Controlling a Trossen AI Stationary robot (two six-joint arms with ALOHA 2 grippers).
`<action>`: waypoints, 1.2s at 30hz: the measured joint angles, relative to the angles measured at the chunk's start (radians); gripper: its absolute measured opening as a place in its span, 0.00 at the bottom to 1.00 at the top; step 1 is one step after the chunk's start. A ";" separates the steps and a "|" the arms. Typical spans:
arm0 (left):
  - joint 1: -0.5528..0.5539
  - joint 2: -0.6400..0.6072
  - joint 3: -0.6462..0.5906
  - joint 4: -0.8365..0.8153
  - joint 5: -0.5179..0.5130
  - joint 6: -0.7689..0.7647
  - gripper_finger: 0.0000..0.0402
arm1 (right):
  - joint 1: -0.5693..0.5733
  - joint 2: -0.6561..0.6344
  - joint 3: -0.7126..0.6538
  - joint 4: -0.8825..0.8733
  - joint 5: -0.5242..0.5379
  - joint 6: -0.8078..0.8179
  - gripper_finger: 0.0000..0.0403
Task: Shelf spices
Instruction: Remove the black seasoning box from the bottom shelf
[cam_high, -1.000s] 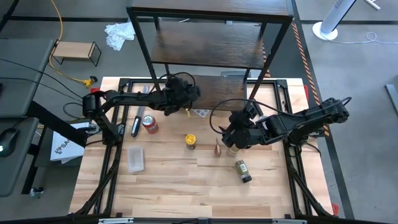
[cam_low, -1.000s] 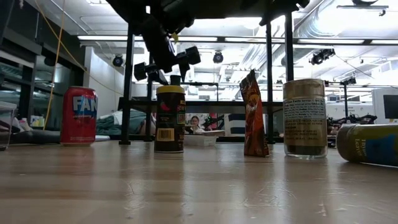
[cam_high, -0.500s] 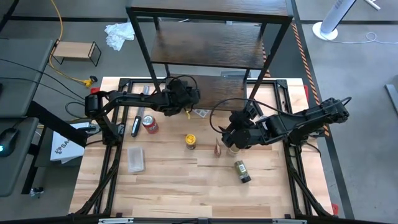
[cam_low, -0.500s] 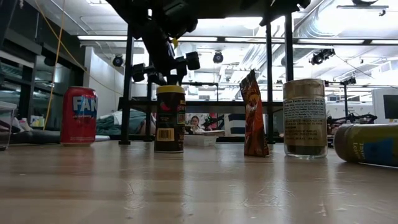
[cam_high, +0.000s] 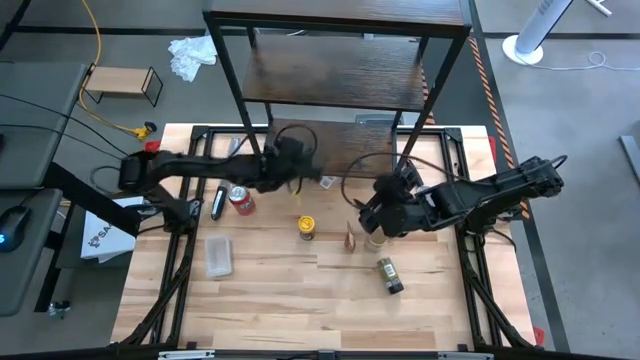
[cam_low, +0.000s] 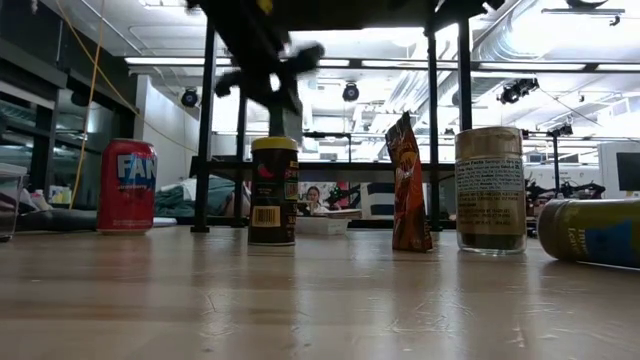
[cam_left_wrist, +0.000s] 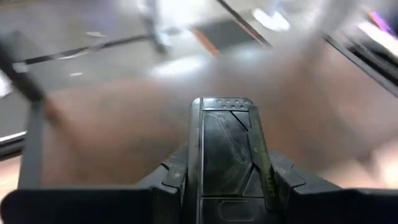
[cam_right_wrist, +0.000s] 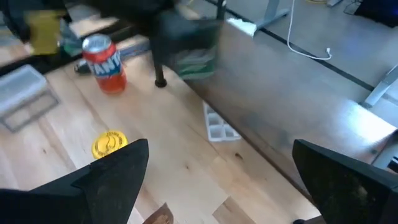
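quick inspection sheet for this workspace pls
surface: light wood table
job's things: yellow-lidded jar and tan-lidded jar upright; dark greenish jar on its side; dark brown three-tier shelf
clutter: red can, flat clear plastic piece, brown packet
end effectors: left at shelf's lower board, small black box before it; right open
cables: yellow cable on floor
surroundings: white fan base, small light-wood rack

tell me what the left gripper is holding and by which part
The small black box, apparently: the left gripper pinches its two sides near one end, the other end sticking out ahead.
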 joint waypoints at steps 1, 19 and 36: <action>-0.037 -0.033 0.000 -0.043 0.033 0.023 0.26 | 0.000 -0.012 0.000 -0.004 0.010 0.008 0.98; -0.739 -0.013 -0.113 -0.656 -0.119 -0.756 0.26 | -0.020 -0.075 0.000 0.027 0.044 0.053 0.98; -0.742 0.022 -0.294 -0.362 -0.028 -0.917 0.55 | -0.035 -0.075 0.000 0.086 -0.007 0.045 0.98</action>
